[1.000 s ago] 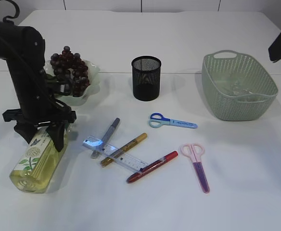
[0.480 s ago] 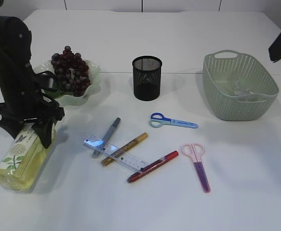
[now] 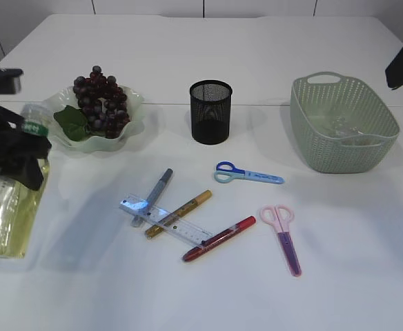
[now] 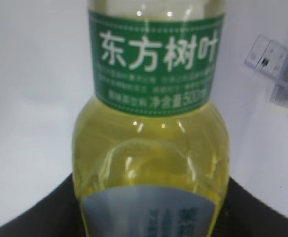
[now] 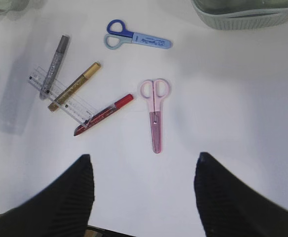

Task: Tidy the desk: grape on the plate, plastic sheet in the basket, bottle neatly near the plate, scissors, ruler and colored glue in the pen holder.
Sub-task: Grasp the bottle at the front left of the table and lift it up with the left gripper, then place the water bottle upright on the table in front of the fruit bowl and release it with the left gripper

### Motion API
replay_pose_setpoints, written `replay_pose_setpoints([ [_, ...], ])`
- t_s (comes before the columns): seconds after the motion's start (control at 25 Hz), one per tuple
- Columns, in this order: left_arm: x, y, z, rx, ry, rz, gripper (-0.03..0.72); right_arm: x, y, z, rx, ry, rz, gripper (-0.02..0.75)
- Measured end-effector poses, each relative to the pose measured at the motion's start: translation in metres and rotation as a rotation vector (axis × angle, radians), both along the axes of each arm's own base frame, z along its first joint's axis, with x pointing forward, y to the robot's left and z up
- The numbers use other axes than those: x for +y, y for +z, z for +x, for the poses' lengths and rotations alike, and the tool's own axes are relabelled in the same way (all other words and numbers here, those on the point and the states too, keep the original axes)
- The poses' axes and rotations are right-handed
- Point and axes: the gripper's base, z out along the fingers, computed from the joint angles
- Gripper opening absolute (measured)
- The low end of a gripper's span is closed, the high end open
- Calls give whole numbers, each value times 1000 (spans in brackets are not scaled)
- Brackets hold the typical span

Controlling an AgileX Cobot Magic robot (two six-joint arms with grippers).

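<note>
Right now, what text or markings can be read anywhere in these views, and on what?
"东方树叶": white characters on the green neck label of the bottle.
"500" within a smaller line below it: the rest is too blurred to read.
Lower bottle label: blurred.
Blue scissors sheath print: too small.
Ruler markings: too small.

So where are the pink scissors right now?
The pink scissors lie flat on the white table, right of centre in the exterior view, just right of the red glue pen and below the blue scissors.
</note>
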Motion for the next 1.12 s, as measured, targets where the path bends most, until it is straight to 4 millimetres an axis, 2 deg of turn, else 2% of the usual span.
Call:
replay_pose_setpoints([
  [0.16,11,35,-28,-227,23,-13,408,0,0,0,0,0,0,502],
  [0.28,17,51,-47,-397,39,-36,408,0,0,0,0,0,0,502],
  [0.4,21,56,-62,-535,23,-60,408,0,0,0,0,0,0,502],
  [0.64,20,32,-75,-668,-43,-101,408,0,0,0,-1,2,-1,502],
  [0.76,16,23,-77,-788,-84,-158,408,0,0,0,-2,6,-3,502],
  [0.88,14,21,-74,-891,-123,-187,408,0,0,0,-3,8,-4,502],
  [1.12,11,17,-58,-1029,-234,-133,408,0,0,0,-3,9,-4,502],
])
